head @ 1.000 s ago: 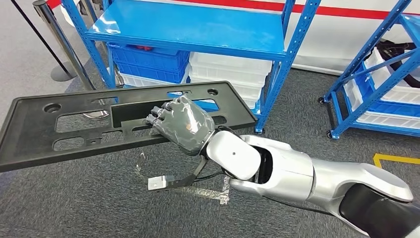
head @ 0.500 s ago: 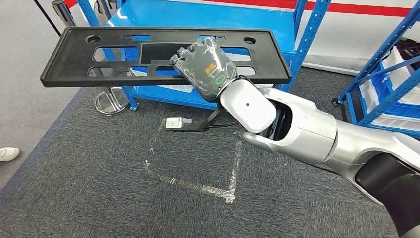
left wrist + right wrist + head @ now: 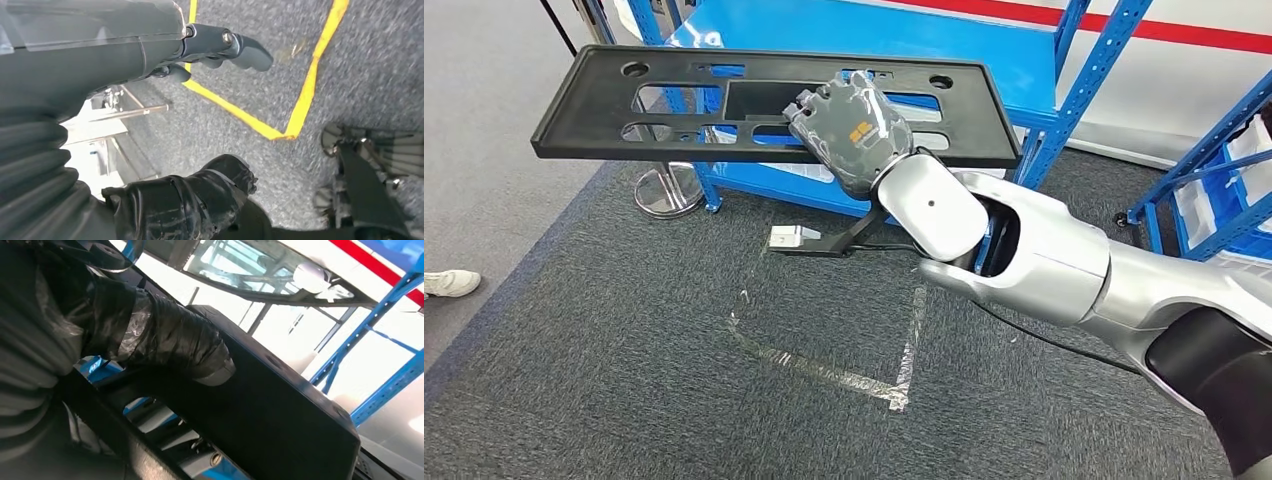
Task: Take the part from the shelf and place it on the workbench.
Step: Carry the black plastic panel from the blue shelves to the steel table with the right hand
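Note:
The part is a long flat black plastic panel with several cutouts. My right hand grips it near the middle of its near edge and holds it about level in the air, in front of the blue shelf. In the right wrist view my taped thumb lies against the underside of the black part. My left hand hangs over grey carpet, its fingers and thumb apart with nothing between them.
A second blue rack stands at the right. A stanchion base sits under the part's left half. A taped square marks the carpet. A person's white shoe is at the left edge. Yellow floor lines run below my left hand.
The whole view has shifted, so the camera moved. My right hand keeps its grip; the part has gone from tilted and low to level and higher in the picture.

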Controlling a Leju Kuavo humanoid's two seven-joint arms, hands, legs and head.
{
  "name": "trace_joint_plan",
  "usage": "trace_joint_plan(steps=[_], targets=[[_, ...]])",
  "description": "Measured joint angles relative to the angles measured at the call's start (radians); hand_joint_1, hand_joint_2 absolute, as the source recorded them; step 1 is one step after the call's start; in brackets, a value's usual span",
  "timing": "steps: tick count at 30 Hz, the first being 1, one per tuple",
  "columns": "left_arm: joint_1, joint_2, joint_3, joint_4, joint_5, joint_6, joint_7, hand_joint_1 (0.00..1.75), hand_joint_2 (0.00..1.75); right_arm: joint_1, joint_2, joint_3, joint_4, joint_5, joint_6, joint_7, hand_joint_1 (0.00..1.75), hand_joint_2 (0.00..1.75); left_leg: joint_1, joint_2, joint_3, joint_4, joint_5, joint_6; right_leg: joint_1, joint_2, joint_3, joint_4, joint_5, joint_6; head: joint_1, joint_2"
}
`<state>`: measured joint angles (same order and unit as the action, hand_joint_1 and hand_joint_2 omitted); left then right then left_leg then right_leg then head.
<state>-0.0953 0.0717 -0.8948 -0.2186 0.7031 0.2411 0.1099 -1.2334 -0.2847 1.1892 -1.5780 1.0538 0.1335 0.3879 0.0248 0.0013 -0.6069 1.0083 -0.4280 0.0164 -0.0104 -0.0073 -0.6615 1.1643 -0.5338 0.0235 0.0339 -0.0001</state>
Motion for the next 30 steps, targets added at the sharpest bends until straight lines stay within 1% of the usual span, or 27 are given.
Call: trace_joint_plan(steps=[1,2,3,4,5,7,8,9,11,12,13,14,15,16,17,18,19,20,22,23,24,25,26,27,28,29,30], targets=[[-0.001,0.0,-0.001,0.0,0.0,0.0,0.0,0.0,1.75,0.001,-0.002,0.0,0.0,0.0,0.0,0.0,1.75,1.75,0.0,-0.003,-0.001,0.0,0.0,0.002,-0.001,0.003,-0.034,0.066,-0.024,0.002,0.0,0.0],[-0.001,0.0,-0.002,0.0,0.0,0.0,0.0,0.0,1.75,0.003,-0.003,0.001,0.001,0.0,0.001,0.0,1.75,1.75,0.0,-0.008,-0.001,0.001,-0.001,0.003,-0.003,0.005,-0.06,0.115,-0.035,0.003,0.0,0.0],[-0.002,0.0,-0.004,0.0,0.0,0.0,0.0,0.0,1.75,0.004,-0.003,0.002,0.001,0.0,0.001,0.0,1.75,1.75,0.0,-0.016,-0.001,0.003,-0.001,0.003,-0.006,0.005,-0.071,0.132,-0.029,0.004,0.0,0.0],[-0.002,0.0,-0.005,0.0,0.0,0.0,0.0,0.0,1.75,0.004,-0.004,0.003,0.002,0.0,0.001,0.0,1.75,1.75,0.001,-0.025,-0.001,0.005,-0.002,0.002,-0.009,0.006,-0.064,0.111,-0.007,0.005,0.0,0.0],[-0.003,0.0,-0.007,0.0,0.0,0.0,0.0,0.0,1.75,0.004,-0.004,0.003,0.003,0.0,0.002,0.0,1.75,1.75,0.003,-0.034,-0.001,0.008,-0.003,0.0,-0.012,0.011,-0.04,0.058,0.028,0.005,0.0,0.0],[-0.004,0.0,-0.008,0.0,0.0,0.0,-0.001,0.0,1.75,0.002,-0.007,0.003,0.004,0.001,0.003,0.001,1.75,1.75,0.005,-0.052,-0.008,0.019,-0.007,-0.009,-0.019,0.048,0.02,-0.068,0.077,0.005,0.0,0.0],[-0.005,0.0,-0.008,0.0,0.0,0.0,-0.001,0.0,1.75,0.001,-0.008,0.003,0.005,0.003,0.004,0.001,1.75,1.75,0.005,-0.061,-0.014,0.023,-0.007,-0.016,-0.02,0.065,0.038,-0.105,0.086,0.005,0.0,0.0],[-0.006,0.0,-0.008,0.0,0.0,0.0,-0.003,0.0,1.75,0.0,-0.009,0.003,0.005,0.004,0.005,0.001,1.75,1.75,0.006,-0.07,-0.02,0.025,-0.006,-0.023,-0.02,0.075,0.045,-0.12,0.084,0.004,0.0,0.0],[-0.006,0.0,-0.008,0.0,0.0,0.001,-0.005,0.0,1.75,-0.001,-0.009,0.003,0.006,0.007,0.006,0.001,1.75,1.75,0.01,-0.089,-0.028,0.021,0.001,-0.037,-0.019,0.06,0.045,-0.123,0.085,-0.004,0.0,0.0],[-0.005,-0.001,-0.008,0.0,0.001,0.001,-0.005,0.0,1.75,-0.001,-0.008,0.003,0.007,0.007,0.006,0.001,1.75,1.75,0.011,-0.086,-0.032,0.024,-0.002,-0.041,-0.019,0.049,0.047,-0.127,0.087,-0.01,-0.001,0.0],[-0.005,-0.001,-0.009,0.0,0.001,0.001,-0.005,0.0,1.75,-0.001,-0.008,0.003,0.008,0.008,0.006,0.002,1.75,1.75,0.011,-0.073,-0.042,0.042,-0.013,-0.045,-0.02,0.038,0.05,-0.132,0.09,-0.017,-0.003,0.0],[-0.005,-0.002,-0.009,0.0,0.001,0.001,-0.005,0.0,1.75,-0.002,-0.008,0.003,0.008,0.008,0.006,0.002,1.75,1.75,0.009,-0.054,-0.061,0.081,-0.035,-0.047,-0.02,0.026,0.053,-0.136,0.092,-0.023,-0.005,0.0],[-0.006,-0.003,-0.009,0.0,0.001,0.001,-0.005,0.0,1.75,-0.002,-0.008,0.003,0.009,0.008,0.006,0.002,1.75,1.75,0.008,-0.031,-0.089,0.141,-0.064,-0.049,-0.017,0.016,0.054,-0.138,0.092,-0.028,-0.006,0.0],[-0.008,-0.003,-0.009,0.0,0.001,0.001,-0.005,0.0,1.75,-0.002,-0.008,0.004,0.01,0.008,0.006,0.002,1.75,1.75,0.007,-0.018,-0.121,0.209,-0.093,-0.051,-0.013,0.005,0.055,-0.138,0.091,-0.031,-0.008,0.0],[-0.008,-0.003,-0.009,0.0,0.001,0.001,-0.005,0.0,1.75,-0.002,-0.008,0.005,0.011,0.008,0.006,0.002,1.75,1.75,0.007,-0.012,-0.149,0.266,-0.111,-0.051,-0.01,-0.006,0.055,-0.137,0.09,-0.033,-0.007,0.0],[-0.008,-0.003,-0.009,0.0,0.001,0.001,-0.005,0.0,1.75,-0.001,-0.008,0.007,0.012,0.008,0.006,0.002,1.75,1.75,0.006,-0.01,-0.162,0.293,-0.112,-0.05,-0.006,-0.017,0.056,-0.136,0.088,-0.035,-0.007,0.0],[-0.007,-0.003,-0.009,0.0,0.001,0.001,-0.005,0.0,1.75,-0.001,-0.008,0.008,0.013,0.008,0.006,0.002,1.75,1.75,0.006,-0.007,-0.157,0.282,-0.095,-0.048,-0.004,-0.027,0.057,-0.135,0.086,-0.037,-0.008,0.0],[-0.006,-0.003,-0.009,0.0,0.001,0.001,-0.005,0.0,1.75,-0.001,-0.008,0.01,0.013,0.008,0.006,0.002,1.75,1.75,0.005,-0.002,-0.133,0.234,-0.064,-0.045,-0.003,-0.037,0.059,-0.135,0.084,-0.037,-0.008,0.0],[-0.007,-0.003,-0.009,0.0,0.001,0.001,-0.005,0.0,1.75,-0.002,-0.008,0.011,0.013,0.008,0.006,0.002,1.75,1.75,-0.006,0.035,-0.065,0.099,-0.01,-0.034,0.003,-0.055,0.065,-0.134,0.079,-0.033,-0.008,0.0],[-0.008,-0.003,-0.009,0.0,0.001,0.001,-0.005,0.0,1.75,-0.002,-0.008,0.01,0.013,0.008,0.006,0.002,1.75,1.75,-0.013,0.051,-0.042,0.053,0.002,-0.027,0.005,-0.063,0.067,-0.135,0.077,-0.03,-0.007,0.0],[-0.01,-0.003,-0.009,0.0,0.001,0.001,-0.005,0.0,1.75,-0.003,-0.008,0.011,0.014,0.008,0.006,0.002,1.75,1.75,-0.019,0.062,-0.032,0.028,0.004,-0.021,0.008,-0.072,0.069,-0.136,0.076,-0.026,-0.006,0.0],[-0.01,-0.003,-0.01,0.0,0.001,0.002,-0.005,0.0,1.75,-0.003,-0.008,0.011,0.014,0.008,0.006,0.002,1.75,1.75,-0.023,0.058,-0.031,0.024,0.003,-0.016,0.011,-0.082,0.069,-0.138,0.075,-0.022,-0.006,0.0],[-0.011,-0.003,-0.01,0.0,0.001,0.002,-0.005,0.0,1.75,-0.003,-0.008,0.011,0.014,0.008,0.006,0.002,1.75,1.75,-0.021,0.046,-0.032,0.021,0.006,-0.011,0.011,-0.092,0.072,-0.14,0.074,-0.018,-0.006,0.0],[-0.009,-0.004,-0.01,0.0,0.001,0.002,-0.005,0.0,1.75,-0.003,-0.008,0.011,0.014,0.008,0.006,0.003,1.75,1.75,-0.019,0.035,-0.031,0.016,0.008,-0.006,0.01,-0.089,0.073,-0.137,0.069,-0.012,-0.006,0.0],[-0.008,-0.004,-0.01,0.0,0.001,0.002,-0.005,0.0,1.75,-0.004,-0.008,0.011,0.014,0.008,0.006,0.003,1.75,1.75,-0.016,0.025,-0.028,0.011,0.011,-0.001,0.008,-0.072,0.068,-0.123,0.057,-0.007,-0.006,0.0],[-0.008,-0.004,-0.01,0.0,0.001,0.002,-0.004,0.0,1.75,-0.005,-0.008,0.011,0.015,0.008,0.006,0.003,1.75,1.75,-0.012,0.016,-0.026,0.007,0.014,0.004,0.006,-0.048,0.054,-0.09,0.035,-0.003,-0.004,0.0],[-0.008,-0.005,-0.01,0.0,0.001,0.002,-0.003,0.0,1.75,-0.005,-0.008,0.011,0.015,0.008,0.006,0.004,1.75,1.75,-0.011,0.006,-0.025,0.005,0.016,0.008,0.003,-0.021,0.028,-0.036,0.006,0.0,-0.003,0.0]])
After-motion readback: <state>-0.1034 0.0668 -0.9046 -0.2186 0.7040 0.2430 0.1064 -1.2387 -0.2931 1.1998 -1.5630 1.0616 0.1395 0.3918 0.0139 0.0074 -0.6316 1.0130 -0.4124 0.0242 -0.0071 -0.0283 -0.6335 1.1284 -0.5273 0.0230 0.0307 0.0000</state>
